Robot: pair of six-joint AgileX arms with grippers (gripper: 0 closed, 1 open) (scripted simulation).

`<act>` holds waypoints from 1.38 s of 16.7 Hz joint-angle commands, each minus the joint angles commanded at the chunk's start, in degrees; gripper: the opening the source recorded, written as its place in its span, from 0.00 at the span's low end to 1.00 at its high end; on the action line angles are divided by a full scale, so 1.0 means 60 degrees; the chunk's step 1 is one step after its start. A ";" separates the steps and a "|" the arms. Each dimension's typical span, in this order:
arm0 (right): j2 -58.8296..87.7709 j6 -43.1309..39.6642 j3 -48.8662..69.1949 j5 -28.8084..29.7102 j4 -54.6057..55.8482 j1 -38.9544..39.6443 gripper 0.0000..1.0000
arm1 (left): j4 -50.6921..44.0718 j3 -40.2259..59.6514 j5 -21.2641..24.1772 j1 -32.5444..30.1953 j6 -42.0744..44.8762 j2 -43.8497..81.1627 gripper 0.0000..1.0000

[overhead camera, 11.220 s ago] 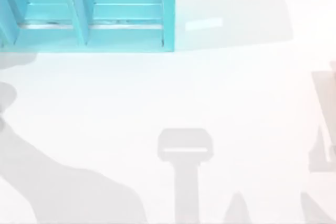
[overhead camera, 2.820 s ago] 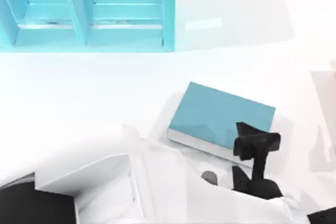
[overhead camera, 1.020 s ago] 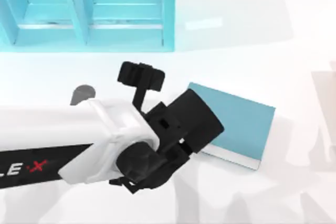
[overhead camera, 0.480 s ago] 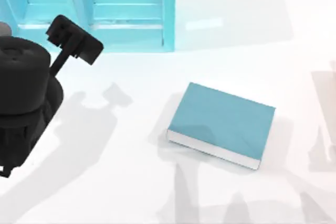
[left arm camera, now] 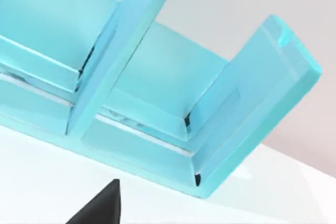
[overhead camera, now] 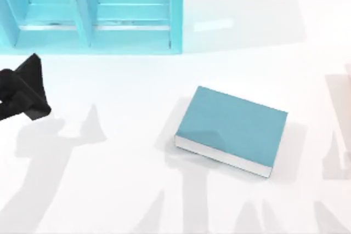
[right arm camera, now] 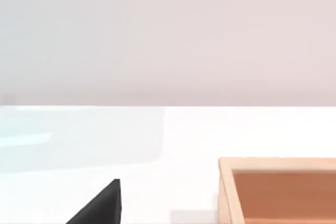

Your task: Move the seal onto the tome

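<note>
A white desk (overhead camera: 164, 80) fills the top view, with a large teal shelf unit (overhead camera: 93, 15) standing along its far left edge. The tome (overhead camera: 233, 127) lies flat and closed right of the desk's middle, its teal cover up and its white page edges toward the near side, turned at a slight angle. A black part of the left arm (overhead camera: 22, 91) reaches in at the left edge, just in front of the shelf unit; whether the left gripper is open or closed cannot be told. The right wrist view takes in a wooden tray (right arm camera: 278, 187) on the desk.
</note>
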 joint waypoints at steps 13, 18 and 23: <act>0.0000 0.0000 0.0000 0.0000 0.0000 0.0000 1.00 | 0.0440 -0.3526 0.1837 0.3675 0.5572 -0.4406 1.00; 0.0000 0.0000 0.0000 0.0000 0.0000 0.0000 1.00 | 0.0440 -0.3526 0.1837 0.3675 0.5572 -0.4406 1.00; 0.1112 -0.0277 0.1449 0.0058 -0.0713 -0.0377 1.00 | 0.0440 -0.3526 0.1837 0.3675 0.5572 -0.4406 1.00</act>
